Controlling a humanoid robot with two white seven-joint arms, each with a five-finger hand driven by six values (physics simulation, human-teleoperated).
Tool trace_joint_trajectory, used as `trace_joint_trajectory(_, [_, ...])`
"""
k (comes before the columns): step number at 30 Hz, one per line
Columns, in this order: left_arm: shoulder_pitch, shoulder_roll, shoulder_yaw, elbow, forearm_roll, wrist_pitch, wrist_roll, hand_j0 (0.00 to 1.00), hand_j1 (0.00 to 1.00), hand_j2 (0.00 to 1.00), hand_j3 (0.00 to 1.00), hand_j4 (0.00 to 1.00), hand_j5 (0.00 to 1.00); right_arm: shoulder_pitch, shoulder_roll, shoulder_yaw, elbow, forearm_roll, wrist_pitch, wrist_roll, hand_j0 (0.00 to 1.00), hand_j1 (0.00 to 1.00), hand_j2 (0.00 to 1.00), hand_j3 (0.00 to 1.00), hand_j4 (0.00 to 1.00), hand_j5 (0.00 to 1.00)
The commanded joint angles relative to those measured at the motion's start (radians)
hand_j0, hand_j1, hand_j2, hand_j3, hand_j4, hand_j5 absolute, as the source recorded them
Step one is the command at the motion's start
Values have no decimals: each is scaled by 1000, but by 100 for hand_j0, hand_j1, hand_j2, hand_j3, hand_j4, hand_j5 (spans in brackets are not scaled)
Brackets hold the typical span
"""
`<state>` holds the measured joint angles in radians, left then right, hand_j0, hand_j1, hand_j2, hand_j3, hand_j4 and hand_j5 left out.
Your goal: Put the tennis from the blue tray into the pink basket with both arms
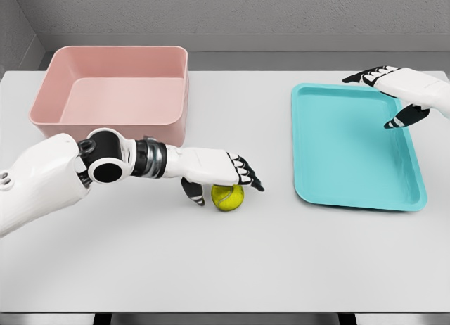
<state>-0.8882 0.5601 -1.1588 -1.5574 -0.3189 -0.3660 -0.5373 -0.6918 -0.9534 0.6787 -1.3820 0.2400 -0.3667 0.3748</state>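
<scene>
Two white arms reach over a pale grey table [232,269]. One comes in from the lower left, its forearm stretched toward the middle of the scene, and the left hand [223,171] sits directly over a yellow-green tennis ball [228,198]. The dark-tipped fingers [247,176] extend across the ball's top and slightly past it to the right, while the thumb [193,192] hangs down just beside the ball on its left. The hand cups the ball loosely rather than closing on it; whether the fingers actually touch the ball cannot be told from this view. The ball rests on the bare table surface, between the two containers and on the near side of both, outside each.

At the far left stands the pink basket [49,93], a deep rectangular bin with rounded corners, its near wall just behind the left forearm. To the right lies the blue tray [358,198], a shallow turquoise rectangle with a raised rim.

Coming in from the right edge, the right hand [397,93] hovers above the tray's far right corner. Its fingers are spread and relaxed, some pointing left past the tray's far rim, one pointing down toward the tray floor, and it holds nothing.
</scene>
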Motion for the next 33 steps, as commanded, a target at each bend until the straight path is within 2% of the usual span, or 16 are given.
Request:
trace_joint_trajectory(1, [0,-3,1,8,-3,1,0,100,100,100,100,100,100,0,-1,-1,0,-4,2,0,100,100,100,100,100,100])
trace_joint_trajectory(25, [12,-39,-4,45,-17,1,0,99,99,99,99,99,99,0,1,-1,0,-4,2,0,100,100,100,100,100,100])
trace_joint_trajectory(29, [14,-37,-2,43,-11,-1,-1,62,62,62,62,62,62,0,1,-1,0,-4,2,0,100,100,100,100,100,100])
trace_joint_trajectory(31, [15,-36,-2,43,-14,-1,-1,52,52,52,52,52,52,0,1,-1,0,-4,2,0,100,100,100,100,100,100])
trace_joint_trajectory(33, [15,-34,-2,43,-15,-1,-1,50,50,50,50,50,50,0,1,-1,0,-4,2,0,100,100,100,100,100,100])
